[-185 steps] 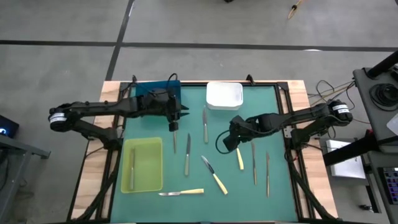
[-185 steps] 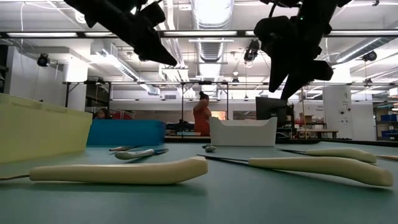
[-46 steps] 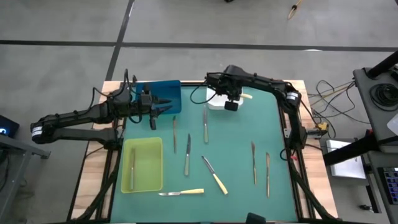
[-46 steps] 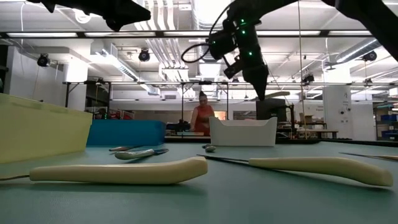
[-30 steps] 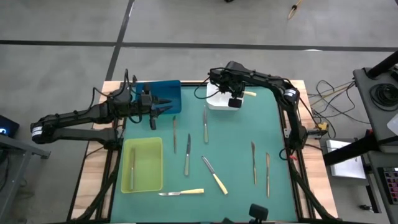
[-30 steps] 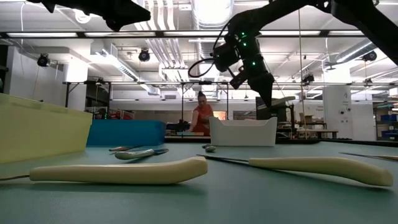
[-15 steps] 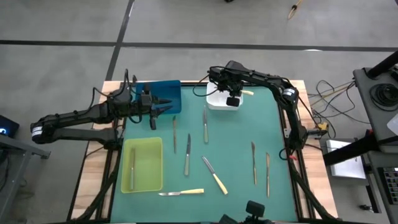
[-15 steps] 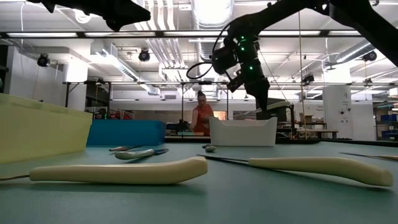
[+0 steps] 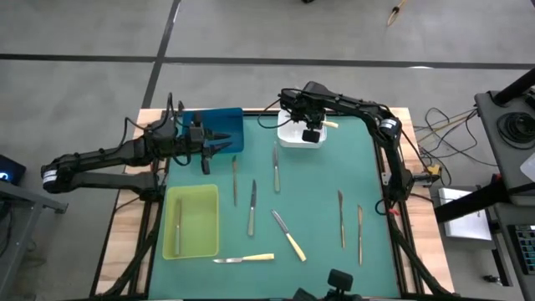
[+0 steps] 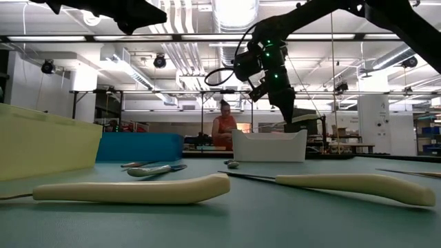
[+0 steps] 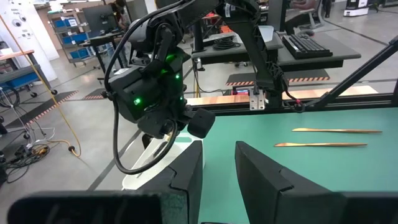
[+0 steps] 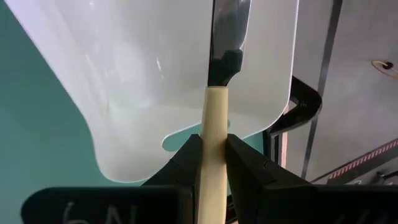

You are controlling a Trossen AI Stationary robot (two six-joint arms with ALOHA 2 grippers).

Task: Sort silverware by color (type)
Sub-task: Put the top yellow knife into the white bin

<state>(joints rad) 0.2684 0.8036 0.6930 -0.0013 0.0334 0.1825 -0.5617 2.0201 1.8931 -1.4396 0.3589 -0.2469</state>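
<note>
Left gripper (image 9: 219,144) hovers over the blue tray's (image 9: 230,119) near edge, fingers slightly parted and holding nothing. Right gripper (image 12: 213,163) is clamped on a yellow-handled knife (image 12: 214,118), its blade pointing over the white tray (image 9: 289,139). On the green mat (image 9: 318,201), one grey piece lies in the yellow-green tray (image 9: 203,242); grey utensils (image 9: 252,217) and yellow-handled knives (image 9: 291,241) lie scattered mid-mat, with open mat between them. A person (image 10: 223,131) stands far behind.

Three trays are counted: one blue (image 9: 219,122), one white (image 9: 292,136), one yellow-green (image 9: 194,221). Three pale-handled knives are seen: two lying on the worktop (image 9: 288,235) (image 9: 244,259), one over the white tray (image 12: 213,134). Six all-metal utensils are counted, one inside the yellow-green tray (image 9: 177,223).
</note>
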